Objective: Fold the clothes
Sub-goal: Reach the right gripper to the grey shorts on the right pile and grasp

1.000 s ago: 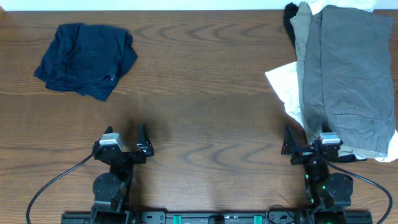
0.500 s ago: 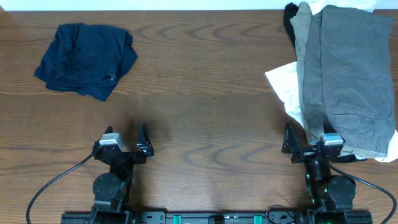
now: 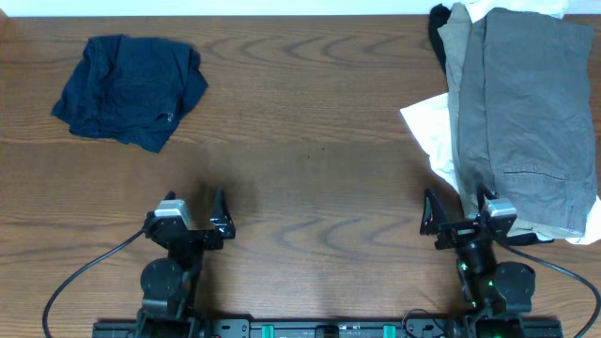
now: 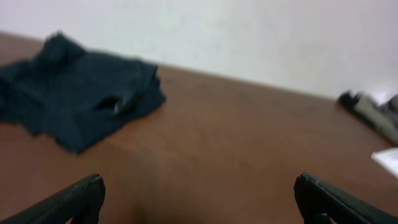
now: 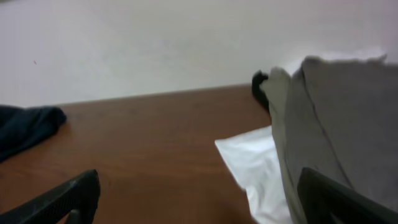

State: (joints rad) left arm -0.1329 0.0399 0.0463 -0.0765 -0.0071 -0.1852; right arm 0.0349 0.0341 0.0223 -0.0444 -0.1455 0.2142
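The clothes lie in two places. A crumpled navy garment [image 3: 130, 89] sits alone at the far left and also shows in the left wrist view, navy garment [image 4: 74, 93]. At the right edge is a pile: grey shorts [image 3: 531, 103] on top, a khaki piece [image 3: 457, 56], white cloth [image 3: 430, 131] and a black bit [image 3: 438, 23]. My left gripper [image 3: 194, 208] is open over bare wood near the front, well short of the navy garment. Just before the pile's near end, my right gripper [image 3: 458, 211] is open with nothing in it. Its right finger [image 5: 329, 196] is high above the grey shorts [image 5: 348, 118].
A brown wooden table [image 3: 310, 141] stretches between the two lots of clothes. A pale wall [image 5: 155, 43] runs behind its far edge. Both arm bases and their cables sit at the front edge.
Both grippers have turned or shifted slightly: the left a little to the right, the right's left finger a little to the left. The clothes have not moved.
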